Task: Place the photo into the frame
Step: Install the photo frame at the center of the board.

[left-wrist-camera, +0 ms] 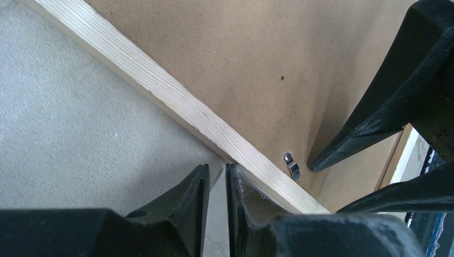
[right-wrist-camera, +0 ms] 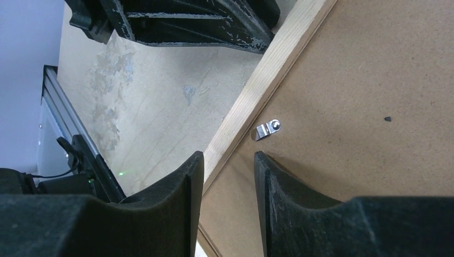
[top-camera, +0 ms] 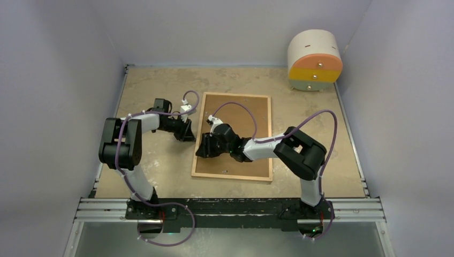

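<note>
Frame (top-camera: 231,176) lies face down in the middle of the bench (top-camera: 155,91), its brown backing panel (top-camera: 241,115) upward inside a rim of pale, straight-grained wood; the photo is not plainly in view; a thin white strip past an edge of the panel in the left wrist view may be it, but I cannot tell. From the left: the bench is a rough, speckled board, so a flat thing on it should not slide much; the left tool (left-wrist-camera: 217,170) sits at the frame's left rim, clenched to a slit with nothing in it, one finger above the bench, the other above the wood; that rim is square-edged, smooth and stiff, probably the best place to take hold, since the frame looks light but wide and may twist if lifted by one corner; just inside it a small bent metal clip (right-wrist-camera: 266,130) is riveted to the panel, which is matt fibreboard and likely a little bendy; the right tool (right-wrist-camera: 229,156) hovers with jaws apart across the rim's inner edge, just beside the clip, gripping nothing that I can see; far right, by the wall, stands a round-topped white chest with orange, yellow and green drawers (top-camera: 315,59). A print should be light, limp, slippery and easily creased; pinch it at an edge.
</note>
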Robot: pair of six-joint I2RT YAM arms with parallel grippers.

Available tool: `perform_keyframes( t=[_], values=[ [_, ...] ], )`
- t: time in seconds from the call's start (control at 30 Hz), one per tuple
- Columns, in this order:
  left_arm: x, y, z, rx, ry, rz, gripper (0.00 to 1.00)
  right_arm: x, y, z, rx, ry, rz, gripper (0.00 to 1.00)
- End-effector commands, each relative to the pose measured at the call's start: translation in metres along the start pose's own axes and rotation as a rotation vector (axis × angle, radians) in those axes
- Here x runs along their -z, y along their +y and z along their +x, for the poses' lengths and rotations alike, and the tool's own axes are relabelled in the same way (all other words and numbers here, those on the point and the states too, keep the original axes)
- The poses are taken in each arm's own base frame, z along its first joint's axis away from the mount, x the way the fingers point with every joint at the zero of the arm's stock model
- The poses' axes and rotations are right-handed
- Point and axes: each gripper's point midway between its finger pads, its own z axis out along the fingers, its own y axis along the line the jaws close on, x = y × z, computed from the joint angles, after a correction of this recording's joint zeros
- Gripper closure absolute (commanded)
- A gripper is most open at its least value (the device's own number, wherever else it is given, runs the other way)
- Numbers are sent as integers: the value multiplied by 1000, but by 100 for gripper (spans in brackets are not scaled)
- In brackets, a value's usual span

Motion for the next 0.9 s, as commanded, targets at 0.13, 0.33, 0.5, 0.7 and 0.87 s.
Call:
perform_keyframes(
  t=[0.13,0.33,0.5,0.7,0.87],
  values=[
    [-2,-6,-1,-33,12,11,79,-8,-15,-2,-15,-44,65,60],
    [-2,-6,0,-37,17,11,79,-11,-19,-6,-24,-66,92,63],
    [-3,-7,0,-41,18,13,79,-11,-22,-5,-29,-65,104,65],
    [-3,-8,1,-44,21,13,80,-15,-23,-5,-44,-62,106,67],
    [-3,-8,2,-50,23,14,80,-19,-23,-6,-47,-63,105,68]
  ],
)
